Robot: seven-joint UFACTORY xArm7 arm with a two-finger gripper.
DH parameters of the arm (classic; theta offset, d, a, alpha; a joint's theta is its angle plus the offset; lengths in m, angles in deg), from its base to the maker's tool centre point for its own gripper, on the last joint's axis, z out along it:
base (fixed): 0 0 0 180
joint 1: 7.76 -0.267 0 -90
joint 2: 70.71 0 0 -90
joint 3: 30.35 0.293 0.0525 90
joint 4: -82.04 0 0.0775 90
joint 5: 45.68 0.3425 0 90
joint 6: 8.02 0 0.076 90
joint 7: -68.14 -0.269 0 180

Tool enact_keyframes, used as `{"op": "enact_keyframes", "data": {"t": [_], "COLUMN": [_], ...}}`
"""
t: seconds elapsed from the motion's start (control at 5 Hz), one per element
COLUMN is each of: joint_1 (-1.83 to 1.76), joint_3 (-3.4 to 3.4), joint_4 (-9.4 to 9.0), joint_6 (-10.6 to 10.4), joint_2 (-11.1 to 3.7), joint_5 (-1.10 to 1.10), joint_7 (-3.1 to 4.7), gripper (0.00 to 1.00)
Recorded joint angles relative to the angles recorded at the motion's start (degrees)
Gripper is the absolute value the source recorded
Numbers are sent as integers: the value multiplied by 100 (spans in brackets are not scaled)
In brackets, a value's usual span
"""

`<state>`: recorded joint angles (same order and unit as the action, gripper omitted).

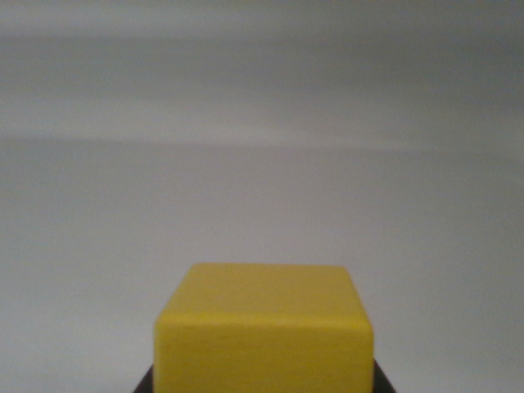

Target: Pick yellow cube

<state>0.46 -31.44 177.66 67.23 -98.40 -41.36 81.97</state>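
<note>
Cube (262, 332), yellow, fills the bottom centre of the wrist view, close under the camera, with its top face and near face both showing and its lower part cut off by the frame edge. Dark shapes (146, 383) peek out at its two lower corners, at the wrist view's left and right; they may be parts of the pincer flanking the cube, but too little shows to be sure. Whether the pincer is spread apart, closed, or already gripping the cube cannot be told from here.

Around the cube lies a plain pale grey surface (262, 188), likely the floor of a tray or bin whose wall shows as soft bands across the top, with nothing else on it in sight.

Risks, as a judgement: the cube's faces look smooth, so a shallow or off-centre grip could let it slip or twist out on the lift. If the pincer closes unevenly, one side may push the cube along the surface instead of clamping it. With the contact points hidden below the frame, alignment cannot be checked.

No brand, label or writing is visible on the cube or the surface.
</note>
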Motion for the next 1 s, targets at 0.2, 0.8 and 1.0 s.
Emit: {"op": "enact_keyframes", "data": {"t": [0.2,0.8,1.0], "joint_1": [0,3,3], "joint_3": [0,-4,-4], "joint_4": [0,328,328], "joint_6": [0,506,506], "joint_2": [0,179,179], "joint_5": [0,-16,-16], "joint_7": [0,-34,-34], "gripper": [100,100,100]}}
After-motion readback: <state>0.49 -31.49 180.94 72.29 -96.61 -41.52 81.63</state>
